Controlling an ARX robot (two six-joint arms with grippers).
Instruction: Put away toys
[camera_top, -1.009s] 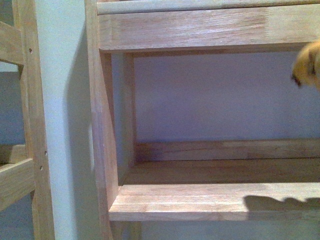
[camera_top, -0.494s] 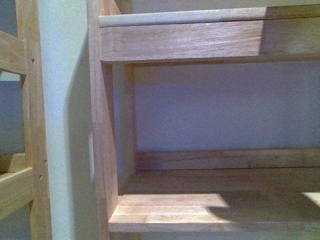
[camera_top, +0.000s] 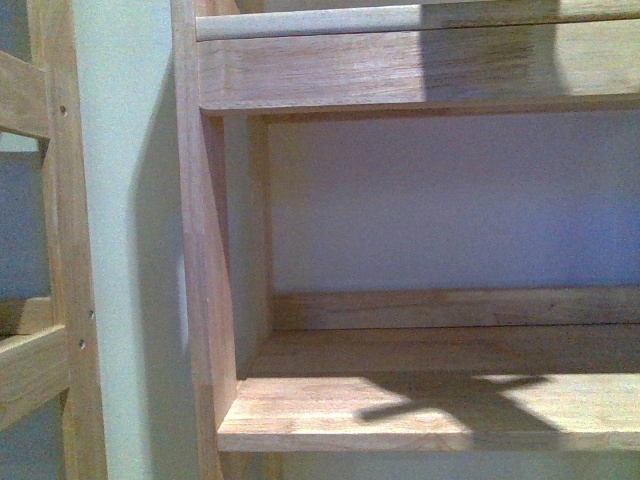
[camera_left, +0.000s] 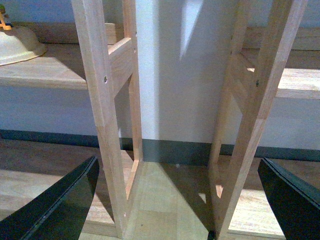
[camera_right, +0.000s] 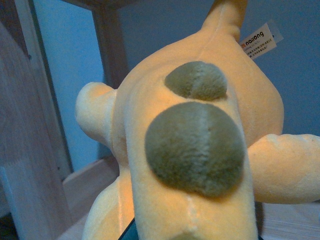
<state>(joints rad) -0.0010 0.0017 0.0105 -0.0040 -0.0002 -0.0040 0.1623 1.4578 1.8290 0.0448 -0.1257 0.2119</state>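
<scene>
The toy, a plump orange-yellow plush animal (camera_right: 200, 165), fills the right wrist view. It has two round grey-green patches, stubby limbs and a white tag (camera_right: 258, 41). My right gripper is shut on it. The plush covers the jaws, and only a dark sliver of one finger (camera_right: 131, 232) shows under it. In the left wrist view my left gripper (camera_left: 177, 161) stands wide open with nothing held, its black fingers (camera_left: 60, 205) either side of two wooden uprights. The front view shows neither the toy nor a gripper, only a shadow (camera_top: 450, 398) on the lower shelf board.
A wooden shelf unit (camera_top: 430, 410) faces me, with an open bay over the lower board, a rail (camera_top: 400, 60) above and an upright (camera_top: 205, 250) at its left. A second frame (camera_top: 60, 250) stands further left. A cream bowl-like thing (camera_left: 17, 45) rests on the upper of two shelves.
The plush's paw, at the front view's right edge a second ago, has left that view. The shadow on the lower shelf board has spread leftward, and another now falls on the upper rail.
</scene>
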